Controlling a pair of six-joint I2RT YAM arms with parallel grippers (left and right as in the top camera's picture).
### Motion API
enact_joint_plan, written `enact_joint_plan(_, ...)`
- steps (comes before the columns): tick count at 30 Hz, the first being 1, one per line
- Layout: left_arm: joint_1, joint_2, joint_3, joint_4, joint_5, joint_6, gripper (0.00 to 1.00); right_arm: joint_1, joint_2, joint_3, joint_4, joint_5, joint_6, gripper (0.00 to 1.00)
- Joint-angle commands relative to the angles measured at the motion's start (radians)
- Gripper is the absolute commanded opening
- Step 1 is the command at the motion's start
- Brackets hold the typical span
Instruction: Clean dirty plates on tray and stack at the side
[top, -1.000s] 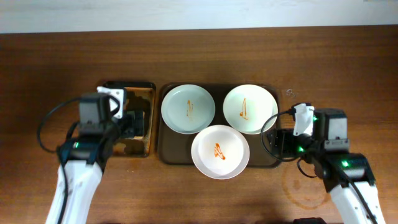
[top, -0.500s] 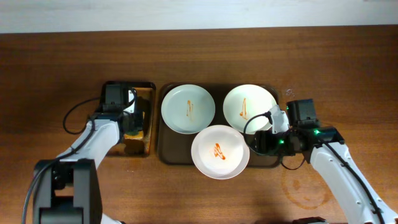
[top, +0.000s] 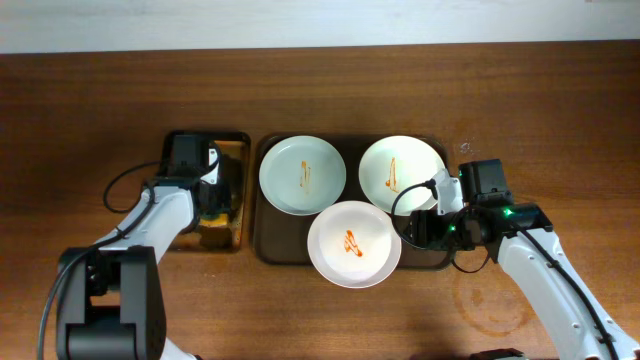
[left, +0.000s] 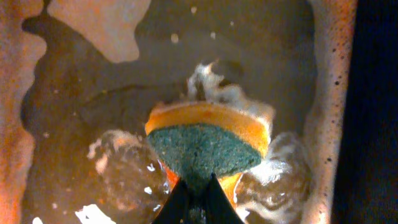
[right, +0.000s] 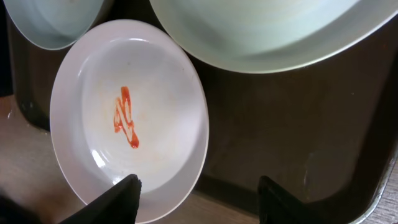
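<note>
Three plates lie on the dark brown tray (top: 268, 246), each with an orange-red sauce streak: a pale grey-green one (top: 302, 175) back left, a pale grey-green one (top: 402, 175) back right, and a white one (top: 354, 243) in front. My right gripper (top: 415, 228) is open, its jaws either side of the front plate's (right: 127, 118) right rim: one finger (right: 127, 190) over the plate, the other (right: 270, 193) over the tray (right: 286, 124). My left gripper (left: 196, 190) is shut on the sponge (left: 208, 140), green pad up, in soapy water.
The smaller amber tray (top: 232, 160) with the black rim holds the sponge, water and foam (left: 273, 171), left of the brown tray. Bare wooden table (top: 560, 120) lies on all sides. A faint ring mark (top: 490, 300) shows near the right arm.
My left gripper reached into the amber tray and closed on the sponge. My right gripper moved left to the front plate's rim and narrowed a little.
</note>
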Motion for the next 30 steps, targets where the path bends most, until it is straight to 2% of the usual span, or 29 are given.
enact_joint_plan(1, 0.002, -0.066, 0.084, -0.037, -0.003, 0.005, 0.0, 0.009, 0.002, 0.011, 0.0, 0.014, 0.004, 0.61)
enact_joint_plan(4, 0.002, -0.111, 0.092, -0.044, 0.046, 0.004, 0.0, 0.009, 0.002, 0.011, 0.0, 0.014, 0.004, 0.61)
enact_joint_plan(15, 0.002, 0.071, 0.071, -0.028, 0.064, 0.005, 0.0, 0.009, 0.002, 0.011, 0.0, 0.014, 0.004, 0.61)
enact_joint_plan(19, 0.002, 0.046, 0.107, -0.024, 0.276, 0.004, 0.0, 0.009, 0.002, 0.011, 0.0, 0.014, 0.004, 0.61)
enact_joint_plan(23, 0.002, 0.038, 0.111, -0.024, 0.277, -0.004, 0.0, 0.009, 0.002, 0.011, 0.0, 0.014, 0.004, 0.62)
enact_joint_plan(30, 0.0, 0.037, 0.111, -0.031, 0.432, -0.018, 0.0, 0.009, 0.002, 0.011, -0.005, 0.015, 0.004, 0.62)
